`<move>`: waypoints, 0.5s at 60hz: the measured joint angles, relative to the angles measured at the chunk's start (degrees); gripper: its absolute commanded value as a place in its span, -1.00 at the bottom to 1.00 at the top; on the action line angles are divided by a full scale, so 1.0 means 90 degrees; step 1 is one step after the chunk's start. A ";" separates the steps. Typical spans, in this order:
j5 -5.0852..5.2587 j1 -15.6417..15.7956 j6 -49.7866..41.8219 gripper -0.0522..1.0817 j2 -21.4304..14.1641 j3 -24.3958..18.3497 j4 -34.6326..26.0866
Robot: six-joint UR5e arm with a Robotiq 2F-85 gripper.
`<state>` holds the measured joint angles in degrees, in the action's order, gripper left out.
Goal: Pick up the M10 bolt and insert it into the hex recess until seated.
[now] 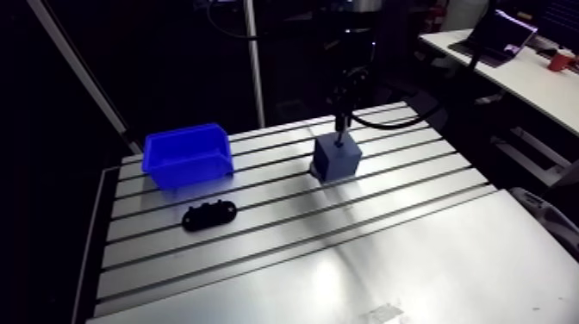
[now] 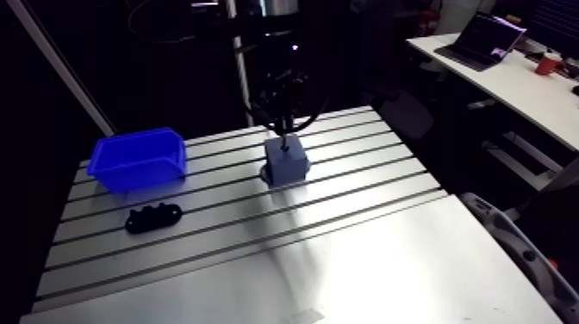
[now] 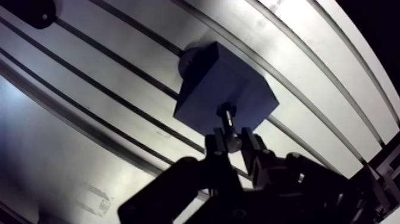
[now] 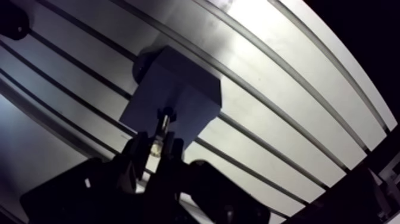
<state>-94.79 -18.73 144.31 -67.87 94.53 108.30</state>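
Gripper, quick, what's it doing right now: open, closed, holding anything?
Gripper: closed on the bolt, whose far end is at the top of the block.

The gripper is black, with two blocky dark fingers on a bulky black body.

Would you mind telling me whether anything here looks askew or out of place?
Nothing stands out: the block sits flat on the table, the gripper holds the bolt over its top, the blue bin stands upright and the black part lies flat near it.
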 measured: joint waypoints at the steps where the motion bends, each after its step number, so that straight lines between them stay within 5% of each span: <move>1: 0.0000 -0.0001 -0.0001 0.88 0.0002 0.0000 0.0001; 30: 0.0000 -0.0027 -0.0004 0.88 0.0042 0.0000 0.0003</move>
<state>-94.79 -18.97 144.27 -67.50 94.52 108.33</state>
